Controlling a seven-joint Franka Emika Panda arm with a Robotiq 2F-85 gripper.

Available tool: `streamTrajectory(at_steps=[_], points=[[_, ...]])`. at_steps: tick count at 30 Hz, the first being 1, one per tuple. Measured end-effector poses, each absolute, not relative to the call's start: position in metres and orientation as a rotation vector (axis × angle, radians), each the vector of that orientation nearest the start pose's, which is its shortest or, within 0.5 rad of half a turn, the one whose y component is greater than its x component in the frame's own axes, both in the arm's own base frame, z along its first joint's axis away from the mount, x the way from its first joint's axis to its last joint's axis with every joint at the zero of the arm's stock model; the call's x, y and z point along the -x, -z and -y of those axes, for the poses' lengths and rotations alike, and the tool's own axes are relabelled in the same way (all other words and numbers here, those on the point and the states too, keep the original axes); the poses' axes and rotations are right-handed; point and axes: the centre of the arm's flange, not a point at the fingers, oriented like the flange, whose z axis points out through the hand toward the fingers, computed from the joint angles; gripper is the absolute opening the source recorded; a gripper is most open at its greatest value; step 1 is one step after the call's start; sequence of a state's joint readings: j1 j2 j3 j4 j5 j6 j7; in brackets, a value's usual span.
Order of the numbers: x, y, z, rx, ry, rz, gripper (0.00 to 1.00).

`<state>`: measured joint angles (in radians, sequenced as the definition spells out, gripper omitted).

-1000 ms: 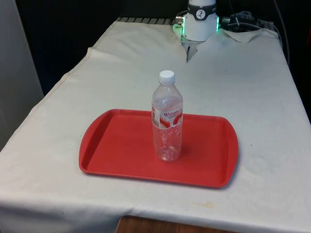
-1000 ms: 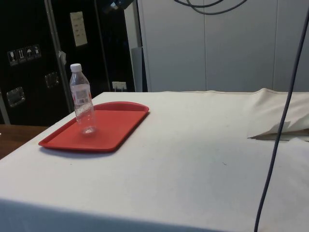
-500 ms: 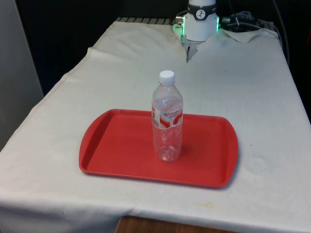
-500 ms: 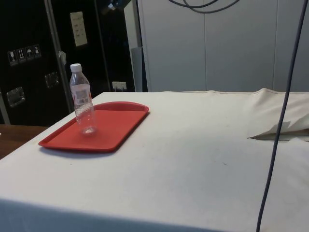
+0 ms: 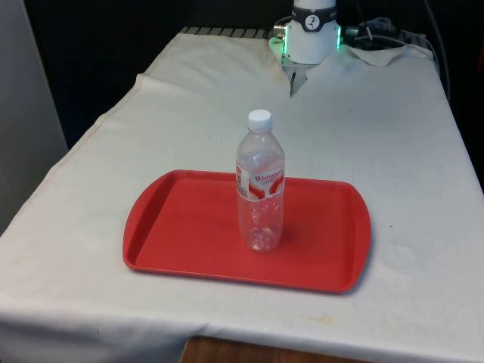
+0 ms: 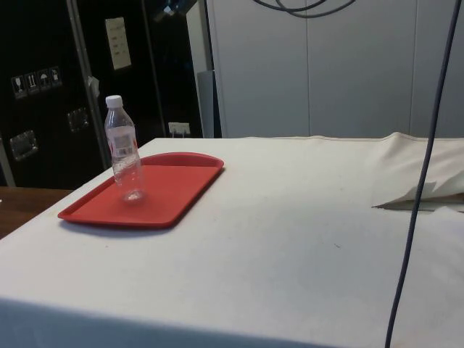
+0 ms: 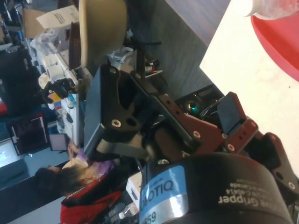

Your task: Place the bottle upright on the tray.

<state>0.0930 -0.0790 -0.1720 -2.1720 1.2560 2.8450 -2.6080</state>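
Observation:
A clear plastic bottle (image 5: 260, 189) with a white cap and a red label stands upright near the middle of the red tray (image 5: 174, 227). In the side view the bottle (image 6: 124, 150) stands on the tray (image 6: 177, 188) at the table's near-left end. My gripper (image 7: 173, 93) is open, nothing lies between its fingers, and it is well away from the tray. Past the gripper a corner of the tray (image 7: 280, 42) and a bit of the bottle (image 7: 273, 7) show beyond the table edge.
The white cloth (image 5: 378, 121) covers the table around the tray, with a fold (image 6: 417, 192) near the robot's end. A dark cable (image 6: 417, 196) hangs in the side view. A person in red (image 7: 74, 191) sits among room clutter.
The bottle and tray have not moved. The hanging cable in the side view has swayed slightly.

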Motion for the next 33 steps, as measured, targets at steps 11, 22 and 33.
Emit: streamTrajectory(at_steps=[11,22,33], points=[[-0.5448,-0.4838,0.0969,2.404,1.532,2.186,1.00],[-0.5446,-0.4847,0.0984,2.396,1.518,2.257,1.00],[-0.5448,-0.4875,0.0997,2.390,1.483,2.346,1.00]])
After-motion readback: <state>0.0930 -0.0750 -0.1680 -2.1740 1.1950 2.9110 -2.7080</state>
